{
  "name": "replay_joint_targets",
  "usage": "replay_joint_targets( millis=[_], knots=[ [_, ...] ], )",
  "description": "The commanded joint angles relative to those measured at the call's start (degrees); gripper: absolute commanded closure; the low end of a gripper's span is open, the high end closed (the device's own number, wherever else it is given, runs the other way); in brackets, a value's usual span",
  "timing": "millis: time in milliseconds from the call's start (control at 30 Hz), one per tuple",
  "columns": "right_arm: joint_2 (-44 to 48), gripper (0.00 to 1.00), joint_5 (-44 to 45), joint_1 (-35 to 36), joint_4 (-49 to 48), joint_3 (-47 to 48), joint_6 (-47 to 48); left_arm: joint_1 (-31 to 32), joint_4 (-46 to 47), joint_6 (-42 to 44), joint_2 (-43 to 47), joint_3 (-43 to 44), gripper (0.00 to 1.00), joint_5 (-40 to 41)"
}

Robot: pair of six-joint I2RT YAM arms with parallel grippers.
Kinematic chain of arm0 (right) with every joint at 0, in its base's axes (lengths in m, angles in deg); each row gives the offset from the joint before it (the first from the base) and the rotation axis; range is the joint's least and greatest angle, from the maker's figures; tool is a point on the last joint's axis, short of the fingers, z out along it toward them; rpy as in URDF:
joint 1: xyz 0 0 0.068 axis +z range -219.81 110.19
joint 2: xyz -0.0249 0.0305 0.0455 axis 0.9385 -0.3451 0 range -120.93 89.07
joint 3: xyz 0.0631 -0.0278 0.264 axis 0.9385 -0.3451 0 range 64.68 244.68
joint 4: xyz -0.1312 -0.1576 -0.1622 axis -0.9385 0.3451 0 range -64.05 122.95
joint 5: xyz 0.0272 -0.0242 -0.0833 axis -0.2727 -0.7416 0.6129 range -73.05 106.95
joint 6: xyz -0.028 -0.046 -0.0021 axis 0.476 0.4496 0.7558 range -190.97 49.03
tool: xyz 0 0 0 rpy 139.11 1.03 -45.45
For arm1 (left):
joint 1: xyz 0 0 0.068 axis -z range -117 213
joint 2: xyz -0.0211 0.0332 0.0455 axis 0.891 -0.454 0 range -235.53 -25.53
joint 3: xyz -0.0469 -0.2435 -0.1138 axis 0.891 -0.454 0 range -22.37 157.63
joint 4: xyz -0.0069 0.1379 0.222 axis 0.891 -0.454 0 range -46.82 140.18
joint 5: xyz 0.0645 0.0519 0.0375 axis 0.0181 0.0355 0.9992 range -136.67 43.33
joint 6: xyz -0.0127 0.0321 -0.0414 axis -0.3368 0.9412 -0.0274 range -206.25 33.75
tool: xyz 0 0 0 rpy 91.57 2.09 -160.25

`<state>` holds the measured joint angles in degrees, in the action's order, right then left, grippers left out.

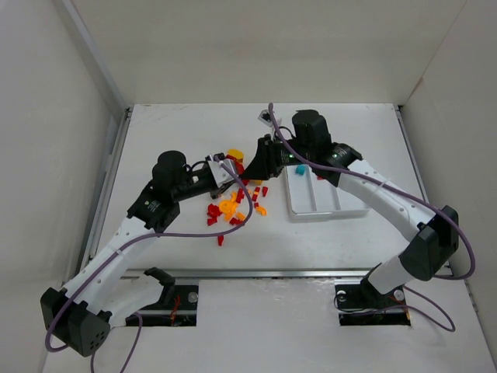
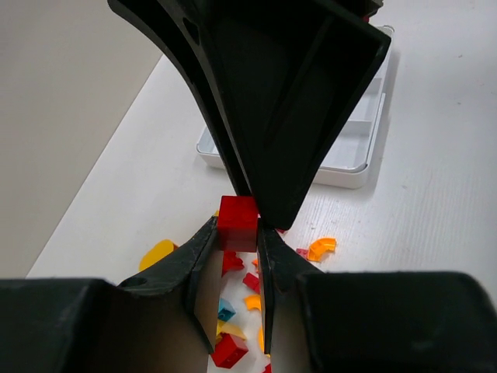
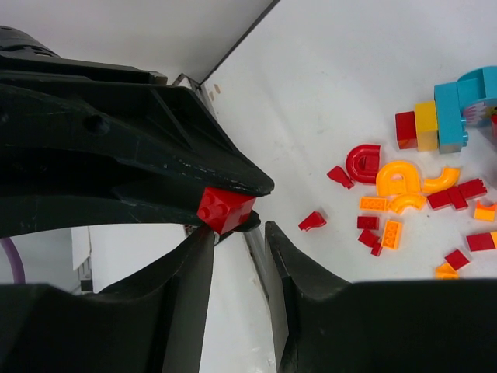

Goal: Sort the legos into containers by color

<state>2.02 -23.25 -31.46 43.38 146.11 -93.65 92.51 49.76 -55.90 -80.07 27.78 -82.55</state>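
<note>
**Arm pose.** The left arm [image 1: 124, 241] is reaching from the near left corner diagonally toward the middle of the table [image 1: 178, 140]. Its wrist is held well above the surface. The right arm [image 1: 388, 198] is arching up from the near right, bending at the far side of the white tray [image 1: 326, 203] and pointing its wrist back to the left. The two tools are meeting tip to tip above the far edge of the loose legos [image 1: 233, 208].

**Tool state.** The left tool [image 2: 236, 233] is clenching one red brick [image 3: 225, 208] between its fingertips, clear of the table. The right tool [image 3: 239, 233] is standing released. Its two fingers are parted, and the brick is sitting just at their tips without being pinched.

**Count.**
- Two arms, two tools and one held brick are showing.
- One tray with three compartments is lying to the right of the loose legos.
- The tray is carrying one teal piece [image 1: 297, 171] near its far left corner and one red piece [image 1: 319, 177] just right of it. Which compartments hold them cannot be told.
- In the right wrist view, about eleven red pieces, about eight orange-yellow pieces and one teal cluster are lying on the table. Overlaps are making this count approximate.
</note>
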Motion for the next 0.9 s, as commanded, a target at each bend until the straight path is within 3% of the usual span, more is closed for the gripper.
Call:
replay_joint_targets(
  millis=[0,167,333,467,700,867],
  knots=[
    [-0.4,0.62,-0.1,0.6,-0.8,2.8,1.0,0.0,3.8,-0.5,1.5,0.3,1.0,-0.4],
    [-1.0,0.62,-4.7,0.6,-4.5,3.3,-1.0,0.0,3.8,-0.5,1.5,0.3,1.0,-0.9],
    [-2.2,0.48,-9.0,0.6,-7.5,3.3,-2.2,0.5,3.2,0.1,1.5,0.3,1.0,-0.9],
    [-2.7,0.42,-11.4,0.6,-7.5,3.8,-2.2,0.5,3.8,1.2,2.1,-0.2,1.0,-2.9],
    [-0.7,0.41,-18.8,-1.4,-8.1,6.1,-1.1,0.5,9.4,8.4,8.4,-5.0,1.0,-10.8],
    [-0.1,0.4,-22.0,-1.4,-8.6,7.2,-1.6,0.5,11.1,9.0,7.9,-5.0,1.0,-12.0]
  ],
)
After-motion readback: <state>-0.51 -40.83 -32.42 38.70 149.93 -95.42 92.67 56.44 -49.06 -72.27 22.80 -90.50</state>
